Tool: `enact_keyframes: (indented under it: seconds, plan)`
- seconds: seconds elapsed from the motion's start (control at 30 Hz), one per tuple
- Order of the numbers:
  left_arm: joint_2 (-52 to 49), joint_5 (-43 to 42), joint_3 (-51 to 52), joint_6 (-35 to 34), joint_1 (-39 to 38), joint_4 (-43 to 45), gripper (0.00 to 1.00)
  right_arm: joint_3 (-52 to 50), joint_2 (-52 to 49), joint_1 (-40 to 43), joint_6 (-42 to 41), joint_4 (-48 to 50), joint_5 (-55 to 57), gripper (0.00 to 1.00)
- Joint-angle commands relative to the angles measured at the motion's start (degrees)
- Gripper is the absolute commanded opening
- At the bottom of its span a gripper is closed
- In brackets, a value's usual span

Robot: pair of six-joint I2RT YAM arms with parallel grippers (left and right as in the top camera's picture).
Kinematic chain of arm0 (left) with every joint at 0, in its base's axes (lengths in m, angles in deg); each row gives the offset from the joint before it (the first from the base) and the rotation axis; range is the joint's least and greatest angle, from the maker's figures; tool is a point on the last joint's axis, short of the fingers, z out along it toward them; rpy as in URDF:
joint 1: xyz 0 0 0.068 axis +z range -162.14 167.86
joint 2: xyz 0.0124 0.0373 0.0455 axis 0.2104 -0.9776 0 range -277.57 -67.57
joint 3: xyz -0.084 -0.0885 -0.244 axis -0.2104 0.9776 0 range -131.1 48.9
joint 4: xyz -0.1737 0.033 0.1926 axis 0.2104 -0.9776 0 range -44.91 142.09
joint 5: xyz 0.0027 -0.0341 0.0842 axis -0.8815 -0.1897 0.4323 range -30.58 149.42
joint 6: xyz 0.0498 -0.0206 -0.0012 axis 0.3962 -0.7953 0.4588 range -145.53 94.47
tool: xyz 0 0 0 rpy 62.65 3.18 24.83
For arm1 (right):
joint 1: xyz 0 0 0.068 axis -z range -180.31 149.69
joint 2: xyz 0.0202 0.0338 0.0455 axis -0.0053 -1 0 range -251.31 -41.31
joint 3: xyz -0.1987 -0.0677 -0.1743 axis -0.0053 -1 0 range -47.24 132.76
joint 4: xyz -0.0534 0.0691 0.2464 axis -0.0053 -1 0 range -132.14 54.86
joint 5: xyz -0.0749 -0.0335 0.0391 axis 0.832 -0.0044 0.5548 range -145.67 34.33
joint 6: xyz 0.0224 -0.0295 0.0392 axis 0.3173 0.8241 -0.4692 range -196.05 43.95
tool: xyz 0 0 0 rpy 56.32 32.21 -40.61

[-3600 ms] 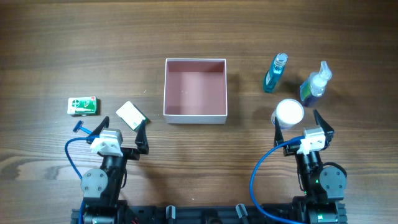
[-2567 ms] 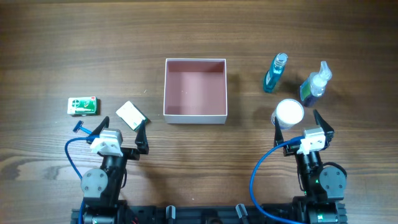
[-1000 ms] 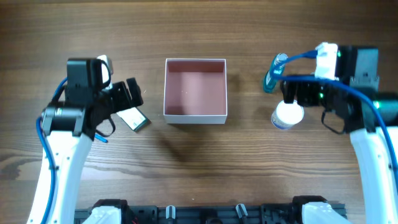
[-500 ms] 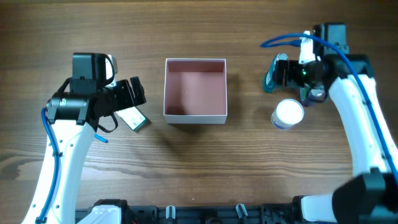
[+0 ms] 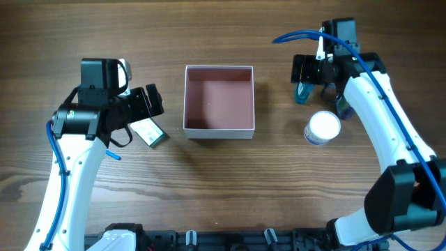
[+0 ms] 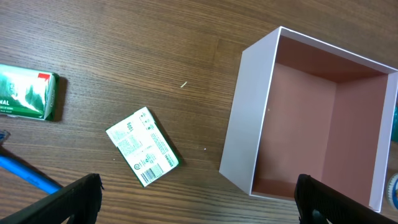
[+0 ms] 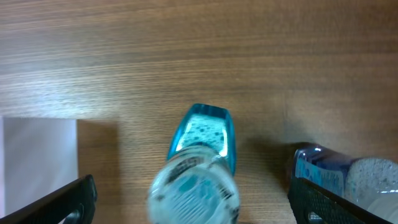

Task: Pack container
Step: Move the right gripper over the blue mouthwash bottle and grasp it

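Overhead: the container (image 5: 219,130) sits at mid-table, square to the edge, its pink floor bare. The left gripper (image 5: 150,104) hangs just left of it, above a white packet (image 5: 150,132). The right gripper (image 5: 312,73) straddles a blue bottle (image 5: 304,89), with a white-lidded jar (image 5: 323,127) nearby. Left wrist: jaws spread wide, holding nothing; the container's near corner lies just ahead, and a green packet (image 6: 28,96) lies at far left. Right wrist: jaws fully apart either side of the bottle's cap, apparently not touching it, though contact is hard to judge here. Assessment: the thin walls suggest light card that is easily dented or slid. Hold one wall near a corner if it must move.
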Motion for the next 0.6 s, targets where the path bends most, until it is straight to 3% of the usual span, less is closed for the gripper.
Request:
enact_keyframes:
  seconds: [0.0, 0.23, 0.57]
  plan:
    - [-0.31, -0.85, -1.07, -0.72, -0.24, 0.15, 1.0, 1.64, -2.89, -0.04, -3.1, 0.59, 2.23, 0.99]
    - [-0.31, -0.85, -1.07, -0.72, -0.26, 0.15, 1.0, 1.62, -5.84, -0.04, -3.56, 2.27, 2.23, 0.98]
    - [-0.31, -0.85, -1.07, -0.72, -0.26, 0.15, 1.0, 1.62, -6.27, -0.04, -6.14, 3.34, 2.23, 0.73]
